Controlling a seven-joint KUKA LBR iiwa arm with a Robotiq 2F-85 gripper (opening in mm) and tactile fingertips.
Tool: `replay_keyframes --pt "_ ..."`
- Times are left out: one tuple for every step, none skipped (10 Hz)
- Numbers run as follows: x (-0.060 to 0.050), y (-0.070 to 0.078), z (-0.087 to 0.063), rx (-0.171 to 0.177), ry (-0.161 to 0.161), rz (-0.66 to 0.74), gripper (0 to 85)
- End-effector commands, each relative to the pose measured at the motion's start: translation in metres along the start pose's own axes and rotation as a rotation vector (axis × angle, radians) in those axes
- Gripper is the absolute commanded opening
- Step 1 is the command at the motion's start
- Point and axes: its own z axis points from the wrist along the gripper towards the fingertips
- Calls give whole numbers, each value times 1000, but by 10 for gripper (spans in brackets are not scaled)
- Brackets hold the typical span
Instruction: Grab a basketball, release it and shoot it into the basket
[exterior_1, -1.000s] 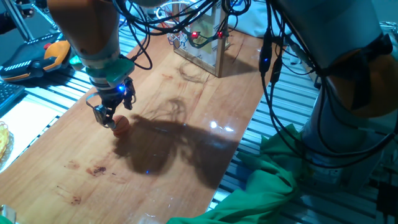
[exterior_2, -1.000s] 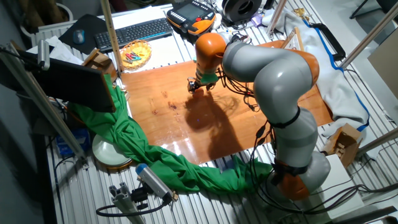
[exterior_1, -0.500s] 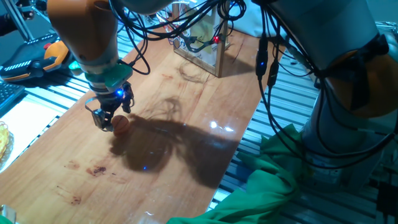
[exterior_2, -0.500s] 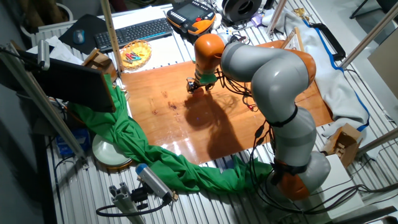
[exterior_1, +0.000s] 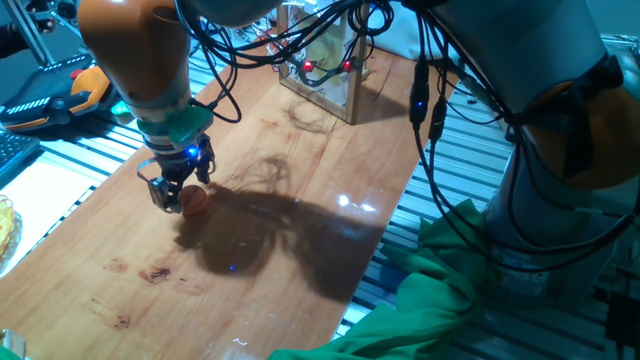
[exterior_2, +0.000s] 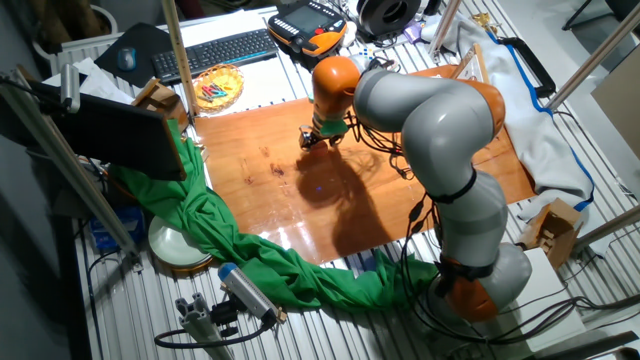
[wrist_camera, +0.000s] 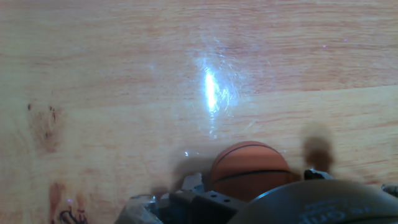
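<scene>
I saw the black two-finger gripper (exterior_1: 172, 196) low over the glossy wooden tabletop (exterior_1: 300, 180), its fingers straddling the small orange dark-seamed basketball (wrist_camera: 249, 169); I couldn't tell whether they clamped it.

- Ahead of my end effector (exterior_1: 172, 195) the wooden bench (exterior_1: 300, 250) lies bare and open across its middle.
- The basket (exterior_1: 325, 65) on its upright backboard blocks the far end.
- Green cloth (exterior_2: 230, 240) crowds one bench edge.
- My own cables (exterior_1: 430, 100) hang over the opposite side.
</scene>
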Motion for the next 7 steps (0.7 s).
replay_keyframes --pt "0 0 1 0 -1 -1 800" --pt "-1 0 3 -2 -1 -1 800" --pt "-1 0 4 -2 -1 -1 800" --pt "-2 1 7 -4 -1 1 800" --pt "-2 2 9 -4 -3 1 800" --pt "-2 1 12 -5 -6 0 800" --pt "-3 1 14 -8 -7 -3 800"
